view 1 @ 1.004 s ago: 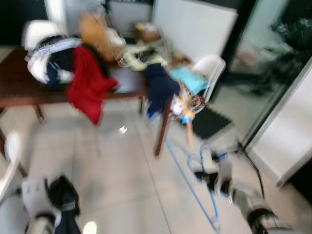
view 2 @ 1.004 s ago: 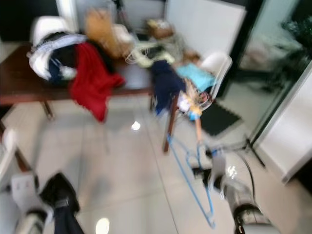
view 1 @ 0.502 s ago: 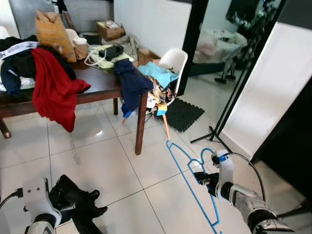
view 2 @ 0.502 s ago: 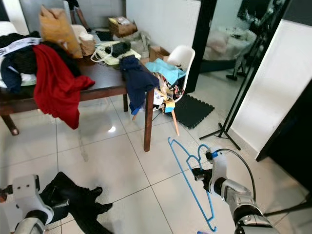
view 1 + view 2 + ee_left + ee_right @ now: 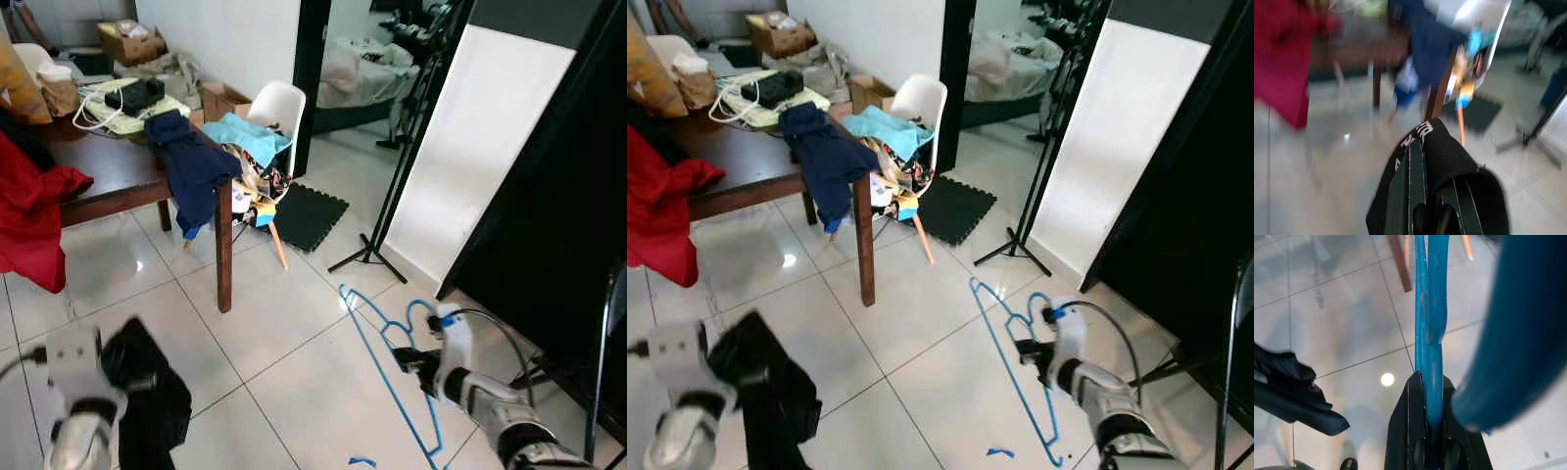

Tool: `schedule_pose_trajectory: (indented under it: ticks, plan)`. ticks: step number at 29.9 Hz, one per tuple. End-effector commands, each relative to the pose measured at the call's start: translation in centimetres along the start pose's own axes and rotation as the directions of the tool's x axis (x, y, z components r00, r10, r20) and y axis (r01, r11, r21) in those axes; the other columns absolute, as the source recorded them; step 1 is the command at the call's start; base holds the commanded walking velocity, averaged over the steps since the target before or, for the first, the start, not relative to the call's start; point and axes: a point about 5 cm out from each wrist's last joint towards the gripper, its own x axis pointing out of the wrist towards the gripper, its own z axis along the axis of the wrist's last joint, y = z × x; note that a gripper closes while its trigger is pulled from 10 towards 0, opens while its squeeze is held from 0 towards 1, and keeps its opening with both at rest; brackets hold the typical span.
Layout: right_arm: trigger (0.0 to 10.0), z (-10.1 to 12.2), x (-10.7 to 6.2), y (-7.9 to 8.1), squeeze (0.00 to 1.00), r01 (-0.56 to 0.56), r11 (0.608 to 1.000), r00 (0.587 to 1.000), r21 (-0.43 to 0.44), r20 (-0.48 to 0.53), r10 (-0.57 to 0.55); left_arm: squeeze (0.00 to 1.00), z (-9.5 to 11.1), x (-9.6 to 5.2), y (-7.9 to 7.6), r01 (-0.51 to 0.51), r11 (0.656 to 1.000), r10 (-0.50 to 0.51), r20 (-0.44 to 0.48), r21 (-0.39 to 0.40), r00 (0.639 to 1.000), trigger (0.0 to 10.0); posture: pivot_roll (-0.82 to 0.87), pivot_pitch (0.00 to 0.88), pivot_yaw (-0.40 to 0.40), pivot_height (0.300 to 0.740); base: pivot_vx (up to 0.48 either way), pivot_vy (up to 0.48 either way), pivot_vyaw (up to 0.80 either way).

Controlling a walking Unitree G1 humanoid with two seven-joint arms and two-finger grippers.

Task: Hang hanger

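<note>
Change: table point(image 5: 108, 186) and red cloth point(image 5: 34, 220) sit farther toward the left edge than half a second ago, as the camera has turned; a black panel point(image 5: 549, 196) now fills the right side.
Right arm: reaches forward low at lower right.
Right gripper point(image 5: 409, 360): fingers point(image 5: 1413, 431) clamped together on the blue hanger point(image 5: 387, 377), held over the tiled floor point(image 5: 294, 343).
Left gripper point(image 5: 1425, 215): at lower left, pinched shut on a black garment point(image 5: 147, 401) that hangs down.
Farther off: white chair point(image 5: 279, 108) beside the table, black mat point(image 5: 306, 213) beyond.
</note>
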Motion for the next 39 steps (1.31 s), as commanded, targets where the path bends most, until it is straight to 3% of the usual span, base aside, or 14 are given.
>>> schedule_pose_trajectory:
  ticks: [1, 3, 5, 12, 15, 17, 19, 20, 21, 25, 31, 36, 37, 39]
  plan:
    - [10.0, 3.0, 0.9, 0.6, 0.0, -0.024, 0.995, 0.997, -0.094, 0.065, 0.03, 0.0, 1.6, 0.5, -1.7, 0.06, 0.998, -0.061, 0.037, 0.026, 0.997, 10.0, 0.08, 0.008, -0.133, 0.74, 0.48, 0.0, 0.0]
    - [10.0, 4.0, 1.3, 1.1, 0.0, -0.041, 0.991, 0.995, -0.127, 0.083, 0.052, 0.0, 2.4, 0.6, -2.3, 0.076, 0.996, -0.078, 0.055, 0.036, 0.995, 10.0, 0.08, 0.008, -0.133, 0.74, 0.48, 0.0, 0.0]
    - [10.0, 8.4, 2.5, 3.4, 0.0, -0.106, 0.97, 0.972, -0.22, 0.181, 0.148, 0.0, 3.8, 0.2, -3.9, 0.058, 0.997, -0.06, 0.032, 0.057, 0.998, 10.0, 0.07, 0.007, -0.133, 0.74, 0.48, 0.0, 0.0]
    - [10.0, 12.0, 2.6, 6.4, 0.0, -0.171, 0.945, 0.92, -0.279, 0.298, 0.255, 0.0, 5.1, -0.8, -5.2, 0.004, 1.0, -0.004, 0.012, 0.031, 1.0, 10.0, 0.05, 0.004, -0.131, 0.74, 0.48, 0.0, 0.0]
    - [10.0, 13.6, 2.5, 8.1, 0.0, -0.184, 0.935, 0.894, -0.302, 0.344, 0.287, 0.0, 7.4, 0.2, -5.9, -0.012, 1.0, 0.011, 0.071, 0.007, 0.997, 10.0, 0.04, 0.008, -0.13, 0.74, 0.48, 0.0, 0.0]
    - [10.0, 14.9, 2.3, 9.0, 0.0, -0.188, 0.933, 0.875, -0.307, 0.379, 0.301, 0.0, 10.4, 1.6, -6.6, 0.012, 1.0, -0.014, 0.159, 0.015, 0.987, 10.0, 0.04, 0.013, -0.125, 0.74, 0.48, 0.0, 0.0]
    - [10.0, 14.9, 2.3, 9.0, 0.0, -0.188, 0.933, 0.875, -0.307, 0.379, 0.301, 0.0, 10.4, 1.6, -6.6, 0.012, 1.0, -0.014, 0.159, 0.015, 0.987, 10.0, 0.04, 0.013, -0.125, 0.74, 0.48, 0.0, 0.0]
    - [10.0, 15.9, 2.1, 9.0, 0.0, -0.165, 0.947, 0.87, -0.277, 0.412, 0.272, 0.0, 13.2, 2.6, -6.7, 0.028, 0.998, -0.041, 0.241, 0.055, 0.97, 10.0, 0.04, 0.021, -0.11, 0.74, 0.48, 0.0, 0.0]
    - [10.0, 16.4, 2.0, 9.0, 0.0, -0.159, 0.952, 0.866, -0.263, 0.426, 0.262, 0.0, 14.2, 2.9, -6.7, 0.032, 0.997, -0.05, 0.27, 0.072, 0.962, 10.0, 0.04, 0.023, -0.106, 0.74, 0.48, 0.0, 0.0]
    - [10.0, 17.0, 1.6, 9.5, 0.0, -0.165, 0.953, 0.853, -0.256, 0.448, 0.268, 0.0, 15.9, 3.3, -6.5, 0.026, 0.996, -0.051, 0.319, 0.083, 0.946, 10.0, 0.03, 0.027, -0.099, 0.74, 0.48, 0.0, -0.2]
    - [10.0, 17.4, 1.2, 10.4, 0.0, -0.183, 0.951, 0.84, -0.25, 0.462, 0.283, 0.0, 22.4, 4.5, -7.2, 0.013, 0.992, -0.075, 0.503, 0.126, 0.861, 10.0, 0.04, 0.04, -0.099, 0.74, 0.48, 0.0, -0.62]
    - [10.0, 17.3, 1.4, 10.8, 0.0, -0.193, 0.948, 0.844, -0.253, 0.45, 0.292, 0.0, 25.8, 4.6, -7.3, -0.054, 0.983, -0.06, 0.594, 0.173, 0.803, 10.0, 0.04, 0.041, -0.1, 0.74, 0.48, 0.0, 0.0]
    - [10.0, 17.6, 1.6, 11.3, 0.0, -0.197, 0.945, 0.842, -0.259, 0.449, 0.299, 0.0, 28.4, 4.5, -6.3, -0.128, 0.976, -0.021, 0.661, 0.176, 0.75, 10.0, 0.06, 0.042, -0.104, 0.74, 0.386, 0.0, 0.0]
    - [10.0, 17.7, 1.8, 11.5, 0.0, -0.198, 0.944, 0.841, -0.264, 0.448, 0.301, 0.0, 29.2, 4.4, -5.9, -0.148, 0.974, -0.008, 0.68, 0.171, 0.733, 10.0, 0.06, 0.042, -0.103, 0.74, 0.381, 0.0, 0.0]
